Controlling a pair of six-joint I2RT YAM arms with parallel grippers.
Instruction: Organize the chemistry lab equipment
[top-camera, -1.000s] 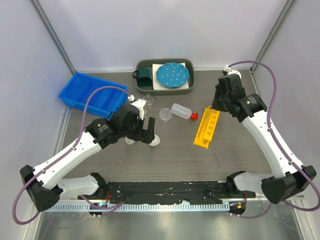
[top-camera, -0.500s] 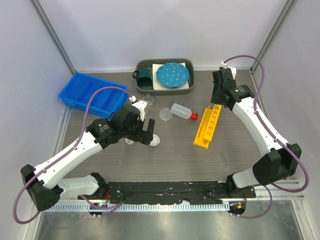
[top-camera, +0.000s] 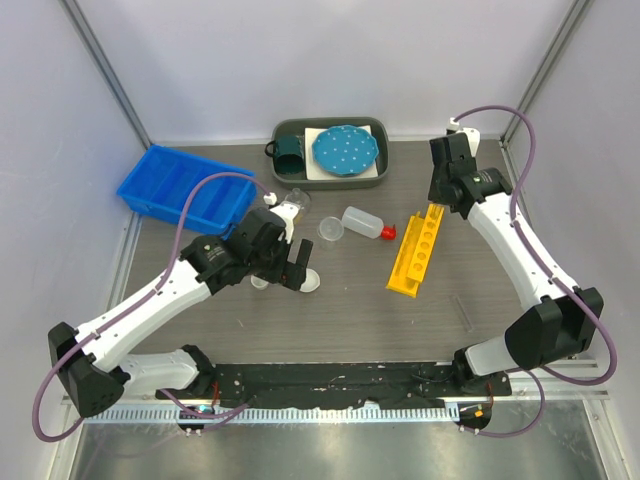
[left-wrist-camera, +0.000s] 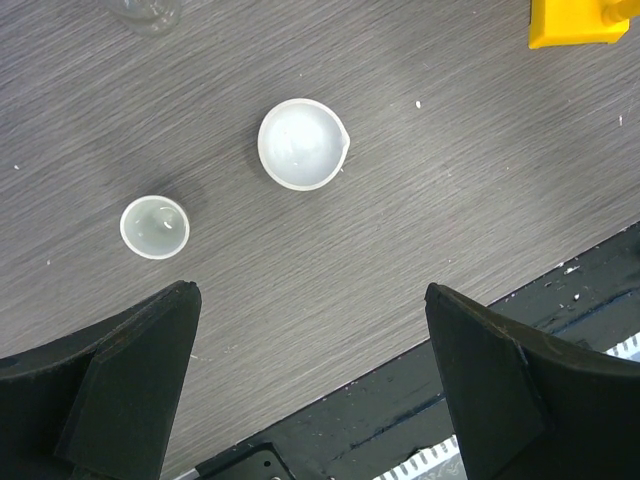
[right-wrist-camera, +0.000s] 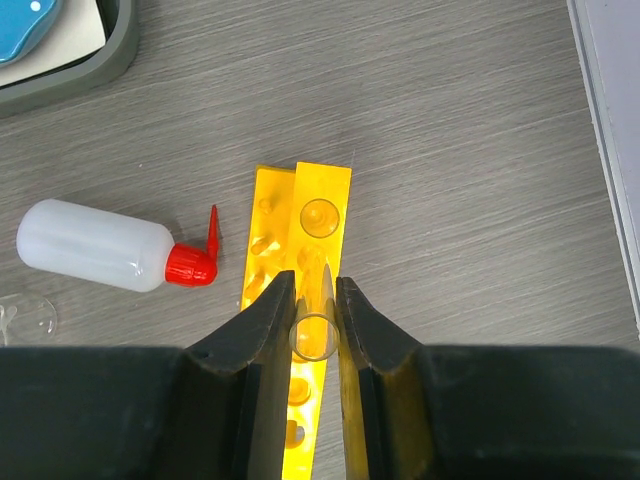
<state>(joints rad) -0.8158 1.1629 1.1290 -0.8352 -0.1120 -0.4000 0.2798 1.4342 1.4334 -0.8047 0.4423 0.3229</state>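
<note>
The right tool pinches a clear tube above the yellow rack, a squeeze bottle lying beside it.

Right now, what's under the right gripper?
The yellow rack, some holes showing. The right gripper is shut on a clear tube; its fingers are above the rack's far end.

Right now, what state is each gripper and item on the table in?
left gripper: open, empty, above small dishes
right gripper: shut on test tube
test tube: held over yellow rack
yellow rack: lying flat
squeeze bottle: on its side, red cap on
small dishes: upright, empty
</note>
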